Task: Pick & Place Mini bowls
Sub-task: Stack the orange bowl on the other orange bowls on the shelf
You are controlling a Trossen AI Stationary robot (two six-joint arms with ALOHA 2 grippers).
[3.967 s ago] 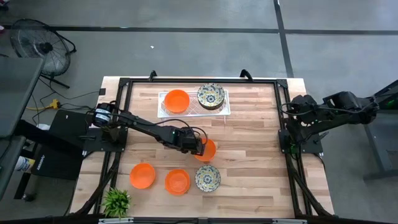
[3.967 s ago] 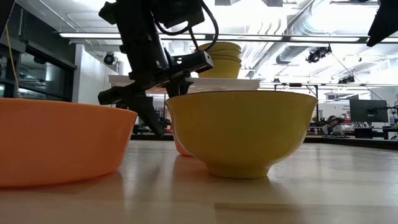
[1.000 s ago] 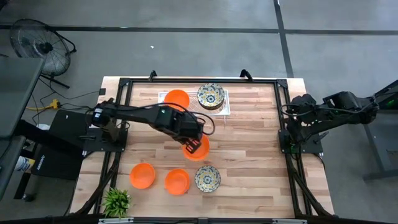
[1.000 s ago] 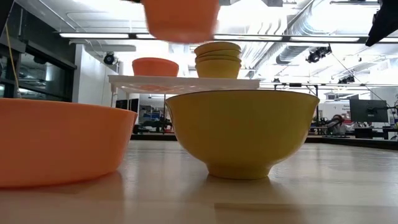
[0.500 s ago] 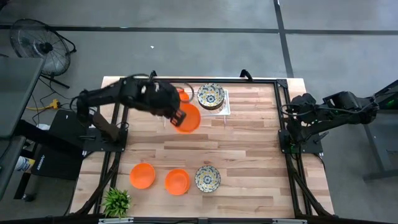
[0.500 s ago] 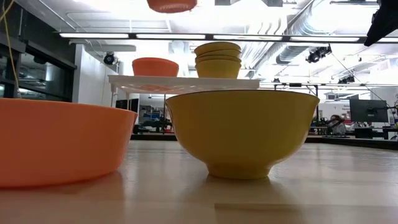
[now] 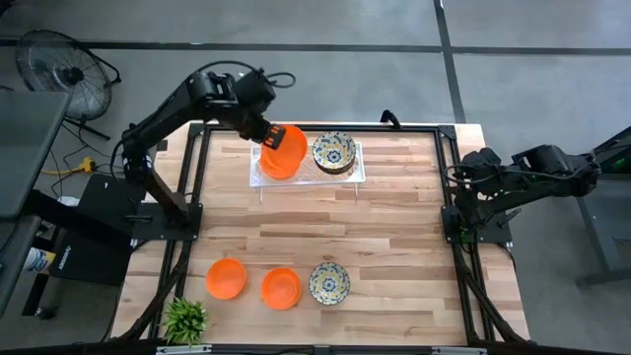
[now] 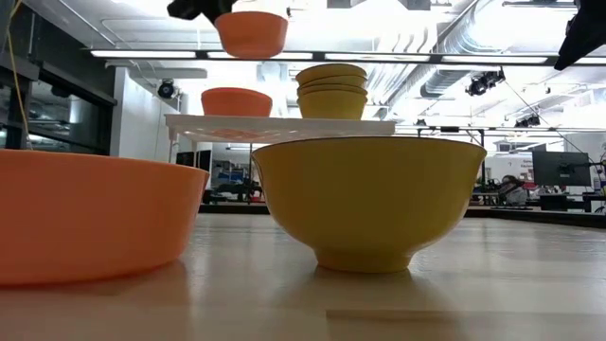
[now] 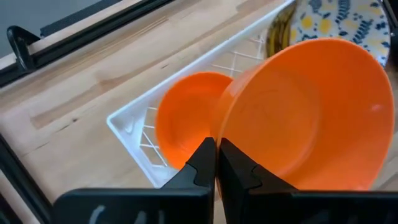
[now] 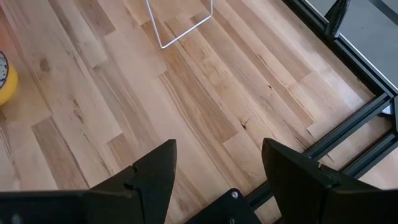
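My left gripper (image 7: 268,139) is shut on an orange mini bowl (image 7: 288,148) and holds it in the air over the white lattice tray (image 7: 356,165) at the table's far side. On the tray rest another orange mini bowl (image 9: 179,126) and a stack of patterned mini bowls (image 7: 334,152). Two orange mini bowls (image 7: 226,278) (image 7: 281,287) and one patterned mini bowl (image 7: 329,282) stand on their bases near the front edge. My right gripper (image 10: 217,168) waits open above the table's right edge. My left gripper pinches the orange bowl's wall at the rim (image 9: 221,138), one finger inside and one outside. The fingers (image 9: 200,167) come slanting down from the table's far left. The bowl is lifted clear, above the tray, and sits about upright in the low view (image 8: 251,33).
The tray stands raised on thin wire legs (image 10: 180,28). A black frame (image 7: 446,148) runs around the tabletop. A small green plant (image 7: 184,319) sits at the near left corner. Bare wood lies between the tray and the front row of bowls.
My left gripper, having shut on the orange bowl, has carried it from the table's middle up and toward the far edge, ending over the tray's left part. The bowl has been lifted off the table top.
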